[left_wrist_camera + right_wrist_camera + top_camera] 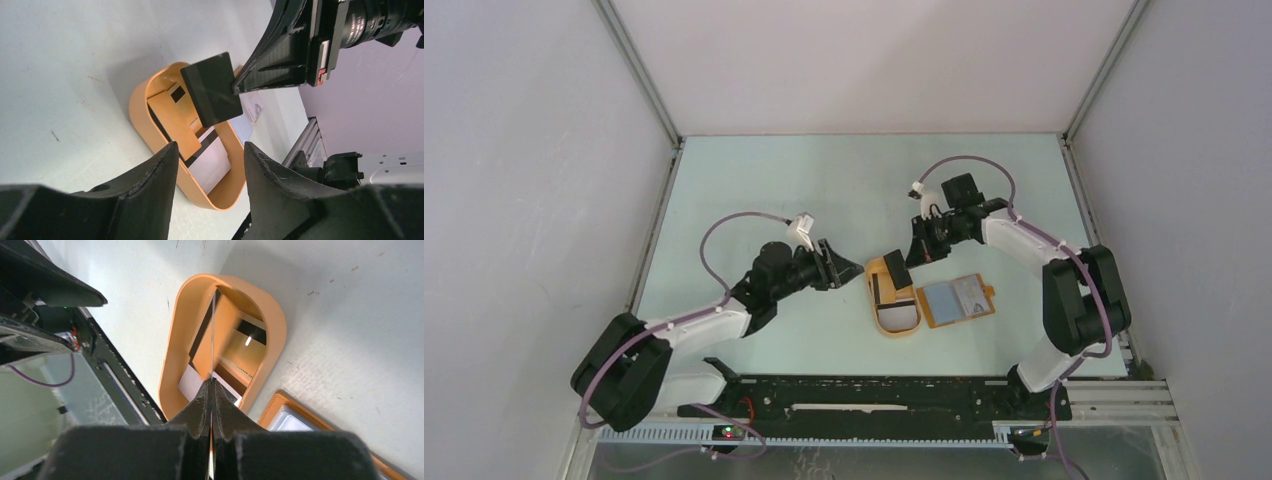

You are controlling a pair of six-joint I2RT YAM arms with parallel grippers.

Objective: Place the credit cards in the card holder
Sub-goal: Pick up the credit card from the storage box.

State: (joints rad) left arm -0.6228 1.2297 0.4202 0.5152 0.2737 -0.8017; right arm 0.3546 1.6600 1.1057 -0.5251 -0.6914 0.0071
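Currently pinching one dark card in right gripper over one orange tray with two-plus cards inside, left gripper spread, empty, one card holder alongside

1 oval orange tray lies left of 1 open tan card holder. At least 5 cards show: 1 black card up above the tray; at least 2 overlapping inside the tray, among them 1 white card with a black stripe, their exact number unclear; and 2 pale cards in the holder, a left card and a right card. There are 2 grippers, the left gripper and the right gripper
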